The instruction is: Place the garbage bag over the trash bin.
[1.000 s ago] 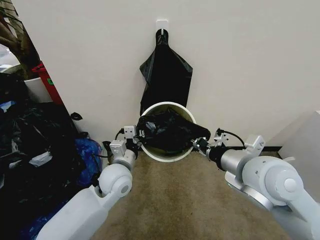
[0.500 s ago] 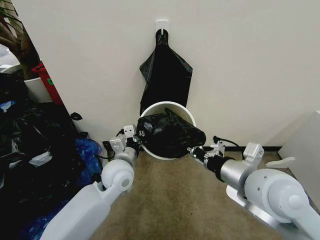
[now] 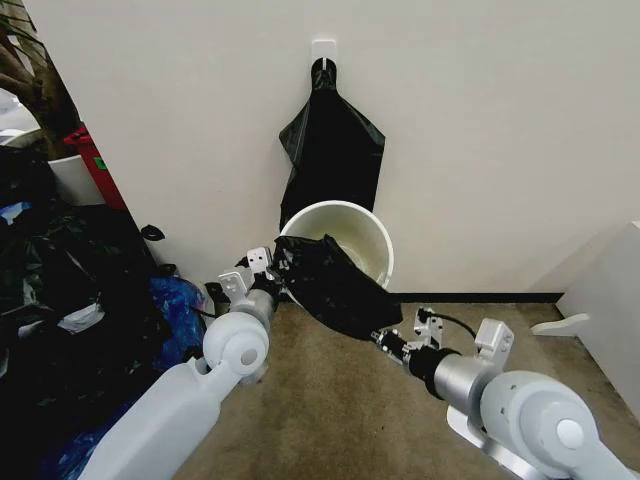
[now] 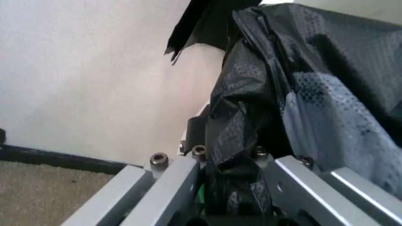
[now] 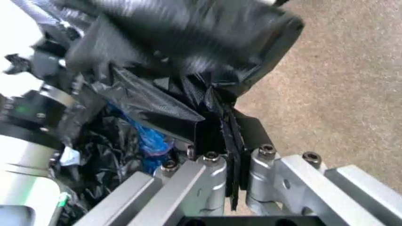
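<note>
No text, label, brand, number or sign can be read anywhere. The garbage bag [image 3: 335, 285] and the trash bin [image 3: 372, 237] carry no print. The red container [image 3: 97, 163] at far left has a small green patch, too small to make out.

The garbage bag [image 3: 335, 285] stretches across the front of the trash bin [image 3: 372, 240], between both grippers.
</note>
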### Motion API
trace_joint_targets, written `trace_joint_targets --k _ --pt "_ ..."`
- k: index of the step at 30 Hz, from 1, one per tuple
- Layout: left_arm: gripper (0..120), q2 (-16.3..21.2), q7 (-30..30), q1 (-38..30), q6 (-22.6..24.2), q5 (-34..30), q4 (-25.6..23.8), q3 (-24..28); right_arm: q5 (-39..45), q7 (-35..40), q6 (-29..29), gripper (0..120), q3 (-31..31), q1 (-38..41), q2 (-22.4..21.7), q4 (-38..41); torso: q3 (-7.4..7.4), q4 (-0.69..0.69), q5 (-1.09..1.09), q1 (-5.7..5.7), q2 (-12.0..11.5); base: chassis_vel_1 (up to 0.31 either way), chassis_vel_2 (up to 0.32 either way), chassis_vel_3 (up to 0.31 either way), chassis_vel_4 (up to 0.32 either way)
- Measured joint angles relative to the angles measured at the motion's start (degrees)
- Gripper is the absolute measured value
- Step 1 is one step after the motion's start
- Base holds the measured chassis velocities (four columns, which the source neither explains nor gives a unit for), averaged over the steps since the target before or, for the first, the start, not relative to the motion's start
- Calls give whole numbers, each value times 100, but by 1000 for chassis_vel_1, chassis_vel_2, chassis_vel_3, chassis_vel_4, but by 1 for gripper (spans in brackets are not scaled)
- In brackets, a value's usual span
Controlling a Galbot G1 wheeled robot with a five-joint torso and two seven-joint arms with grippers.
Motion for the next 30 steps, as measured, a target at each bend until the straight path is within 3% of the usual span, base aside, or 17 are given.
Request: trace_joint_targets --k 18,30 --pt "1 79 -7 102 25 -20 -134 -29 -1491 -778 -144 0 10 141 -51 -723 0 1 1 0 0 0 0 0 0" --pt "1 23 18 56 16 83 37 -46 -673 -525 -120 0 -8 -204 -117 240 0 0 0 0 0 0 0 0 0"
